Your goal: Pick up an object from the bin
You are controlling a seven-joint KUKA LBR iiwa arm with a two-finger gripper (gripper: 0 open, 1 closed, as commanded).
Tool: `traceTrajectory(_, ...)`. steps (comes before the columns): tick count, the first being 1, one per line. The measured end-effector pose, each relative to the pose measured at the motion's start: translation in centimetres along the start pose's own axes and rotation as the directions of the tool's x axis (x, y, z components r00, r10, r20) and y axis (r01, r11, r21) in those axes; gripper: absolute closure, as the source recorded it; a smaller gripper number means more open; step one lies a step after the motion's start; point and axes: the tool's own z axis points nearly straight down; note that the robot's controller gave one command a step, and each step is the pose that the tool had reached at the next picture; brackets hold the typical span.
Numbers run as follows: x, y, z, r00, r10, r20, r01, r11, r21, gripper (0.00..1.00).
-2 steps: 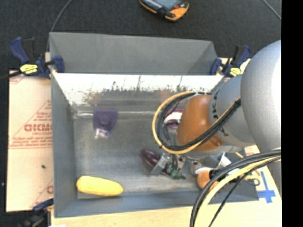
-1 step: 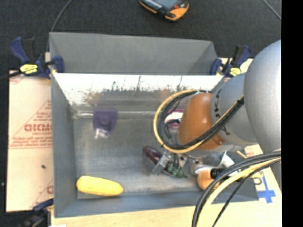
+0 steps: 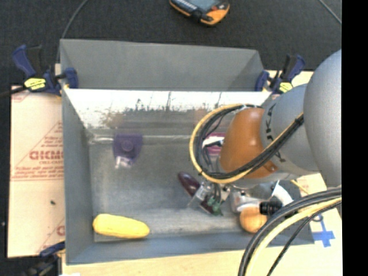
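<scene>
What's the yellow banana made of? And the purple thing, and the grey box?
The yellow banana looks like toy plastic or foam: even colour, smooth skin; which one is unclear. The purple block seems moulded plastic, matt, with a raised knob. The bin looks like sheet metal: dull grey, scuffed, faintly reflecting on its back wall.

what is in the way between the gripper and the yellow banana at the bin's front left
Nothing visible: bare bin floor lies between the gripper and the banana. A dark purple thing sits right at the gripper's fingers.
</scene>
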Motion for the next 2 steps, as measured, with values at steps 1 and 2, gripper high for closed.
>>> traceTrajectory(1,-0.1,0.1,-1.4,1.000,-0.003,0.003,0.003,1.000,-0.002,1.00)
traceTrajectory(2,0.0,0.0,-3.4,1.000,-0.006,0.000,0.006,1.000,0.000,1.00)
